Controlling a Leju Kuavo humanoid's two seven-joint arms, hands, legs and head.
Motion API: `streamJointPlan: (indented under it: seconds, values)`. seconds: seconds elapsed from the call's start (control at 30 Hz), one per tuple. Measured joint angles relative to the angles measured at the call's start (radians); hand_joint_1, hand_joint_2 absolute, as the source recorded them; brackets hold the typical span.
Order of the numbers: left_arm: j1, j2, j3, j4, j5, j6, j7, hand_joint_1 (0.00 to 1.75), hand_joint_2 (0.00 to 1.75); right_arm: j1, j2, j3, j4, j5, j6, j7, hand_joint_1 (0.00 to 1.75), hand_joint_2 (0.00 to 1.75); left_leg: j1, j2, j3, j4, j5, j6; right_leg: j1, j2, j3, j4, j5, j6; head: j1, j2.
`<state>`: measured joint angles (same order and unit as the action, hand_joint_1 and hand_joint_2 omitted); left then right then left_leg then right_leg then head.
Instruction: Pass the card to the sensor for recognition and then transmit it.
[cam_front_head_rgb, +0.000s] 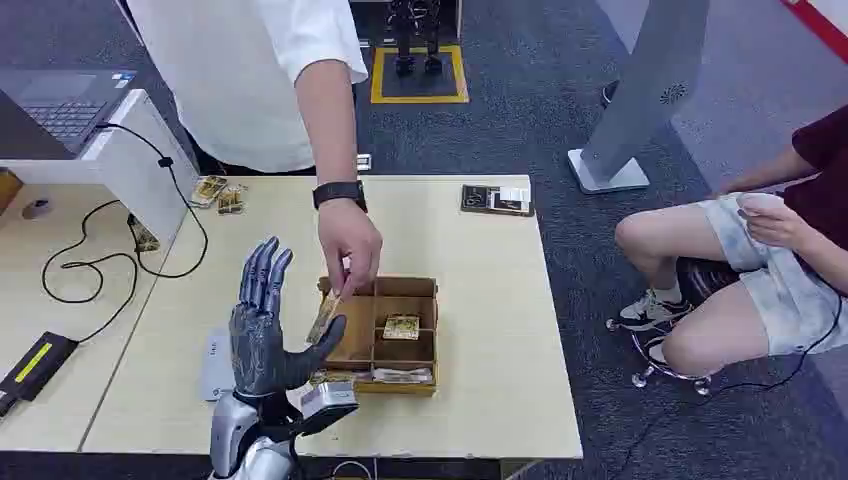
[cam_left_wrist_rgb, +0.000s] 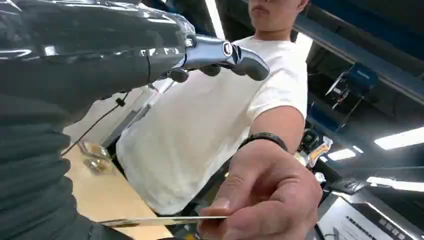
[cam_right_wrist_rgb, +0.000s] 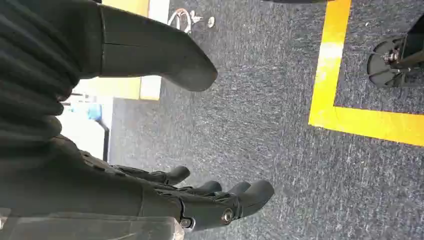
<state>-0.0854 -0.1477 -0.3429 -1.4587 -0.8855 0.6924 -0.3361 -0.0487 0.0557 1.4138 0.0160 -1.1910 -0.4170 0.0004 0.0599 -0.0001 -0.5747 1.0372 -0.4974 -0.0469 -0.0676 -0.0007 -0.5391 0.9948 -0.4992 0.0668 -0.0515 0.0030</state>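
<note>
Table (cam_front_head_rgb: 480, 300): tray (cam_front_head_rgb: 420, 288), person's hand (cam_front_head_rgb: 350, 238) (holding card (cam_front_head_rgb: 323, 318)).

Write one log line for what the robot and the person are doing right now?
left hand: raised, fingers apart, card at its thumb | person's hand: pinching card | wooden tray: on table | right hand: hanging, holds nothing

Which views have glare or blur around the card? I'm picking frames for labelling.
Head view: evenly lit and sharp; the card is small but legible between the person's hand and the left hand. Left wrist view: backlit by bright ceiling lights, sheen on the left hand's cover, person's hand soft, card edge-on. Right wrist view: right hand dark, carpet sharp.
</note>
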Motion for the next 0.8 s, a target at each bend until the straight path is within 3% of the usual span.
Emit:
streamJointPlan:
  seconds: [0.27,0.3,0.33,0.8]
  values:
    - [-0.017,-0.085,0.078,0.022,-0.058,0.0,-0.003,0.0,1.75,-0.004,0.0,0.018,0.0,0.002,0.003,0.005,0.0,1.75,0.0,0.0,0.0,0.0,0.0,0.0,0.0,0.0,0.0,0.0,0.0,0.0,0.0,0.0]
    - [-0.02,-0.088,0.079,0.023,-0.059,0.0,-0.002,0.4,1.75,-0.004,0.0,0.021,0.0,0.002,0.003,0.007,0.0,1.75,0.0,0.0,0.0,0.0,0.0,0.0,0.0,0.0,0.0,0.0,0.0,0.0,0.0,0.0]
    - [-0.022,-0.091,0.079,0.025,-0.061,0.0,0.003,1.75,1.75,-0.004,0.0,0.024,0.0,0.002,0.003,0.007,0.0,1.75,0.0,0.0,0.0,0.0,0.0,0.0,0.0,0.0,0.0,0.0,0.0,0.0,0.0,0.0]
    - [-0.025,-0.094,0.078,0.04,-0.053,0.0,0.042,1.75,1.75,-0.004,-0.002,0.037,0.0,0.002,0.009,0.011,0.0,1.75,0.0,0.0,0.0,0.0,0.0,0.0,0.0,0.0,0.0,0.0,0.0,0.0,0.0,0.0]
